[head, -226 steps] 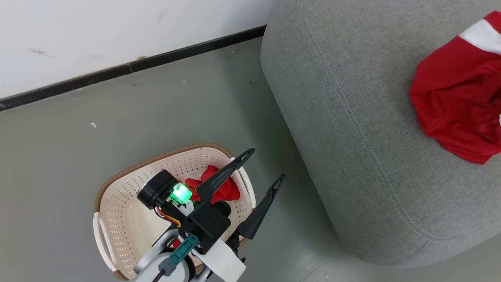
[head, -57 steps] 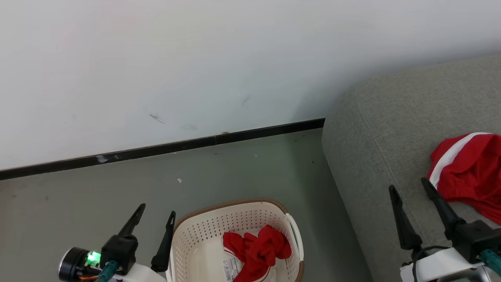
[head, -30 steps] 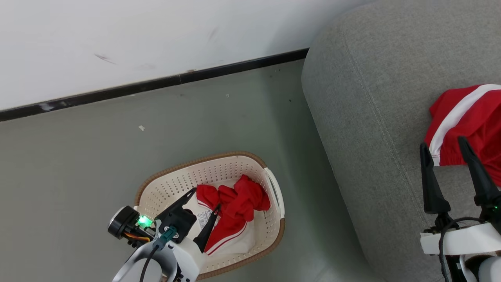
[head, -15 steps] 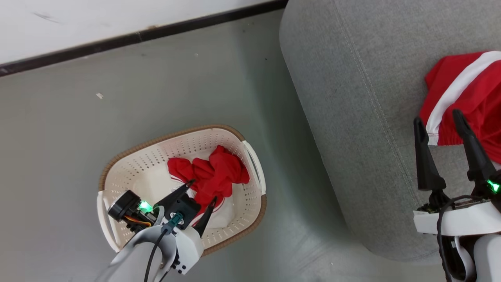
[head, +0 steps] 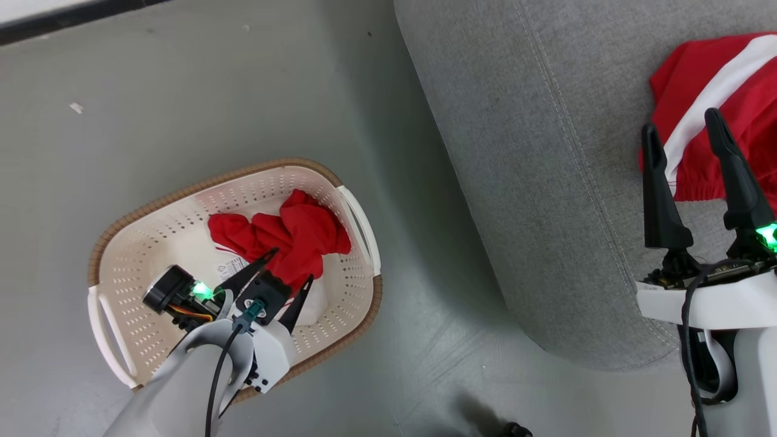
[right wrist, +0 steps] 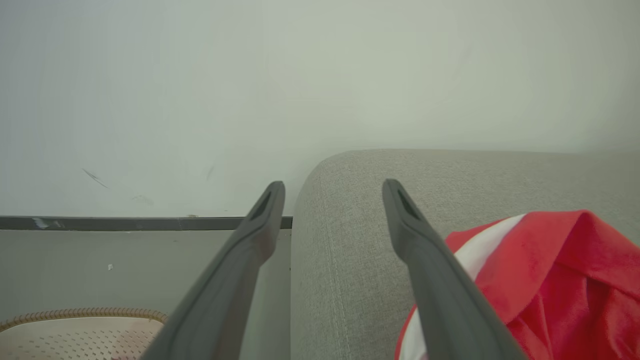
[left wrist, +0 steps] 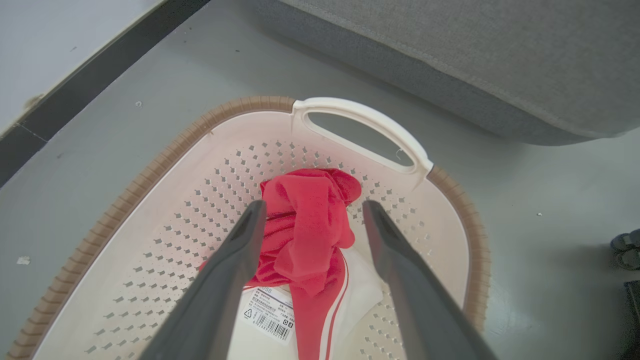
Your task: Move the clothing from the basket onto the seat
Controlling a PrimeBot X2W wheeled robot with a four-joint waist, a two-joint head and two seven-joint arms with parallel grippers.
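A cream perforated basket (head: 152, 243) (left wrist: 190, 150) with a brown rim stands on the floor left of the grey seat (head: 534, 152) (right wrist: 360, 240). Crumpled red clothing (head: 291, 233) (left wrist: 305, 225) with white stripes lies inside it, over a label sticker (left wrist: 270, 312). My left gripper (head: 292, 266) (left wrist: 310, 210) hangs open over the basket, its fingers either side of the red bundle, apart from it. A second red garment (head: 722, 109) (right wrist: 560, 280) with a white stripe lies on the seat. My right gripper (head: 680, 121) (right wrist: 332, 185) stands open above the seat, beside that garment.
The grey floor (head: 212, 91) runs to a white wall with a black baseboard (head: 73, 15) (right wrist: 100, 222). A dark small object (head: 516, 430) (left wrist: 625, 245) sits on the floor near the basket's lower right.
The head camera has tilted further down, so the whole scene has shifted. My left gripper has come lower into the basket, closer to the red clothing. The right gripper has moved sideways and is over the seat.
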